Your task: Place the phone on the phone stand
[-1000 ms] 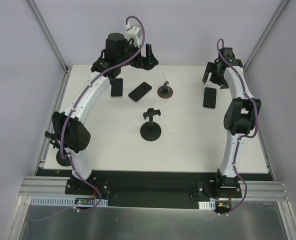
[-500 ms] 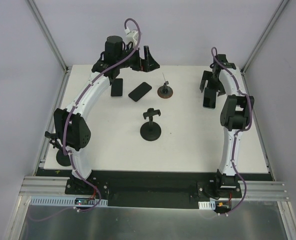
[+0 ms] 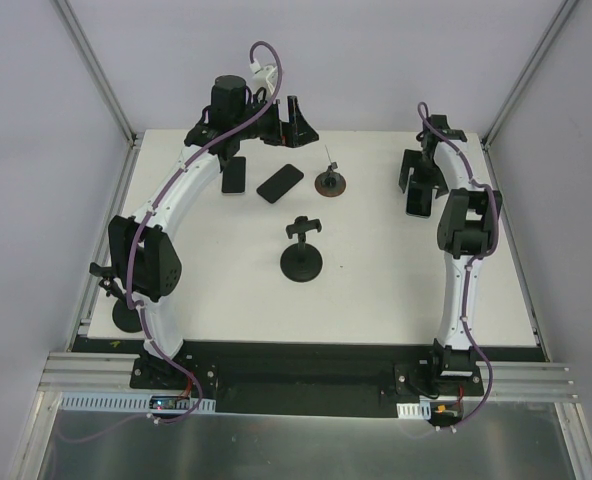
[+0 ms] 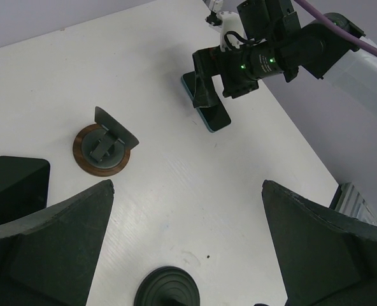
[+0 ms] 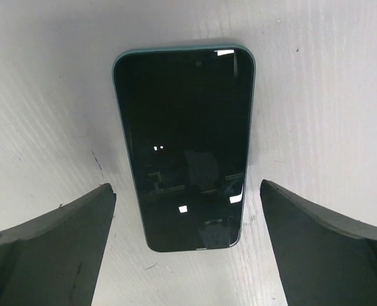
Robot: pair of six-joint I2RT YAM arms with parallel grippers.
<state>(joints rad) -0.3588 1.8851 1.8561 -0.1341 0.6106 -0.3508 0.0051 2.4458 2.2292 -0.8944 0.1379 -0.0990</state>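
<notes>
Table (image 3: 376,300) white, scuffed under phone (image 5: 183,146); walls (image 3: 36,150) prob. lilac.

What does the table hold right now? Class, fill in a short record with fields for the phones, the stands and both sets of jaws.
Teal-cased phone: flat, screen up, below the right jaws
Left phone: flat on the table
Angled phone: flat, beside the left phone
Black stand: mid-table, empty
Brown stand: empty
Right jaws: open, holding nothing
Left jaws: open, holding nothing
</notes>
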